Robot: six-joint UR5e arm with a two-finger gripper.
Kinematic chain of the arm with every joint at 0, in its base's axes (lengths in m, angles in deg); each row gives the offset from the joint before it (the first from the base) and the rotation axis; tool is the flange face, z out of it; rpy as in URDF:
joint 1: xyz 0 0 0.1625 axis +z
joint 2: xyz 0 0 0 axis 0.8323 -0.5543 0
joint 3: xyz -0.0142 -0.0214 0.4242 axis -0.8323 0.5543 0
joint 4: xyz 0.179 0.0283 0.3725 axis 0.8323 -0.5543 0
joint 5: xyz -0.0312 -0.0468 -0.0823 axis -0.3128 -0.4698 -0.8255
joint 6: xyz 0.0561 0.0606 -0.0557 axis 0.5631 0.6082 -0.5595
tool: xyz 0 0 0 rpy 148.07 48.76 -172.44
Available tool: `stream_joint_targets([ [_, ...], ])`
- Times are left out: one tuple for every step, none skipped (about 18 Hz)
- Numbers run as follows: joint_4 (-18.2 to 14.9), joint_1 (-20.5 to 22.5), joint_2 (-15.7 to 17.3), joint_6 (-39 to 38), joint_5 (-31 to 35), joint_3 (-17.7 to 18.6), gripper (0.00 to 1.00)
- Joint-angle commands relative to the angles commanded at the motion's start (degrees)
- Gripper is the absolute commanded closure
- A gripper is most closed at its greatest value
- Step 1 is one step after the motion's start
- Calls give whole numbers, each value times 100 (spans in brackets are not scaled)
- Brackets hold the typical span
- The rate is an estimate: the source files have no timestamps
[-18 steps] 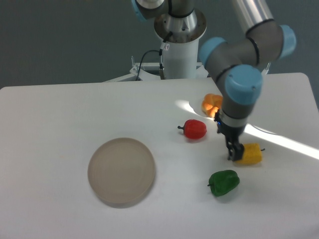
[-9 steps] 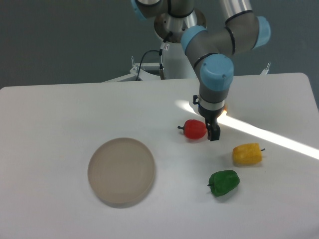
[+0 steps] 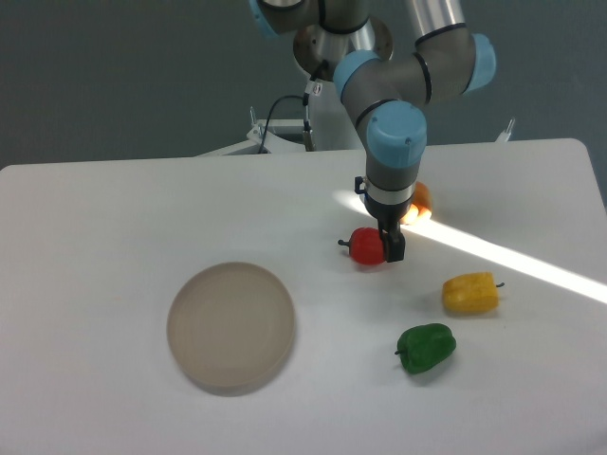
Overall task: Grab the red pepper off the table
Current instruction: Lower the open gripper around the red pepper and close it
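The table [image 3: 114, 218] is a broad white top with rounded corners, crossed on its right side by a bright slanting band of light; the arm [image 3: 410, 90], grey with pale blue joint caps, reaches down from its base at the back edge and points its wrist straight down over the middle right of the top. A round beige plate [image 3: 231, 326] lies flat toward the front left, well apart from everything else.

The gripper [image 3: 391, 248] hangs with its dark fingers at the right side of the red pepper [image 3: 365, 246], overlapping that side of it in this view; whether the fingers are spread around the pepper, pressed against it or closed beside it cannot be told from this angle. The red pepper sits on the table near the centre, its short dark stem pointing left, away from the fingers; its left and middle parts show plainly.

The yellow pepper [image 3: 469, 293] lies to the front right of the gripper, apart from it; the green pepper [image 3: 426, 347] lies nearer the front edge, just below the yellow one; an orange thing [image 3: 419, 200] shows partly behind the wrist, in the bright band.
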Motion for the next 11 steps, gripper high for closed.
stream_joint_targets([
  [9, 0, 0, -9, -122, 9, 0],
  [26, 0, -9, -9, -149, 35, 0],
  [44, 0, -17, 0, -150, 53, 0],
  [79, 0, -26, 0, -158, 79, 0],
  [184, 0, -26, 0, -158, 97, 0],
  [245, 9, -26, 9, -158, 123, 0],
  [263, 9, -35, 52, -158, 123, 0],
  [272, 9, -53, 35, -158, 132, 0],
  [299, 0, -61, 9, -158, 141, 0],
  [360, -9, -88, 9, -158, 158, 0],
  [413, -9, -123, 9, -158, 158, 0],
])
